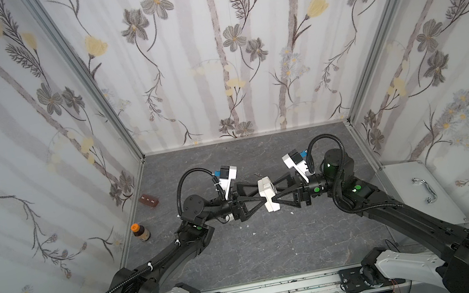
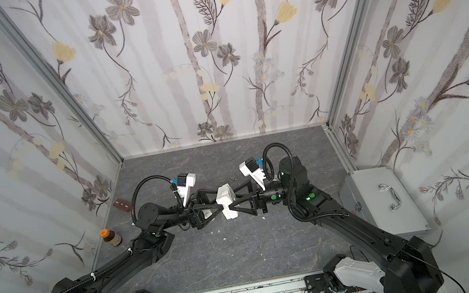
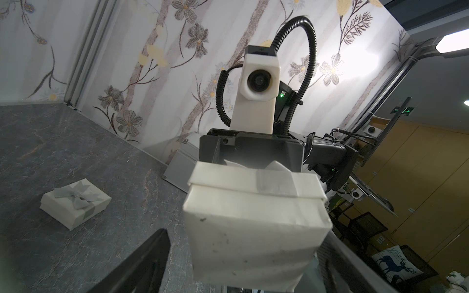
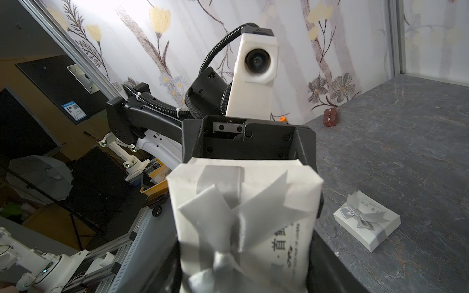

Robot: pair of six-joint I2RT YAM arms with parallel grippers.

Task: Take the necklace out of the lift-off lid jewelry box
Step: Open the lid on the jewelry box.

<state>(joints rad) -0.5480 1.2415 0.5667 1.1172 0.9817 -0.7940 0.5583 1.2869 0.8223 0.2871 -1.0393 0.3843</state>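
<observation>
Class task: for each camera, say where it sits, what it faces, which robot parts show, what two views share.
Top views: high in front, looking down on the table; left arm and right arm meet at the jewelry box.
Left wrist: along the left claw, past the box, toward the right arm.
Right wrist: along the right claw, toward the left arm.
Shared: both wrists see a second bowed box.

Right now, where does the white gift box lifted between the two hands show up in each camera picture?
In a top view: jewelry box, just right of centre, lower half.
In a top view: just left of centre, lower half.
Left wrist: lower middle, large, plain side showing.
Right wrist: lower middle, large, ribbon bow showing.
Shared landmark: brown block, in both top views and the right wrist view only.
</observation>
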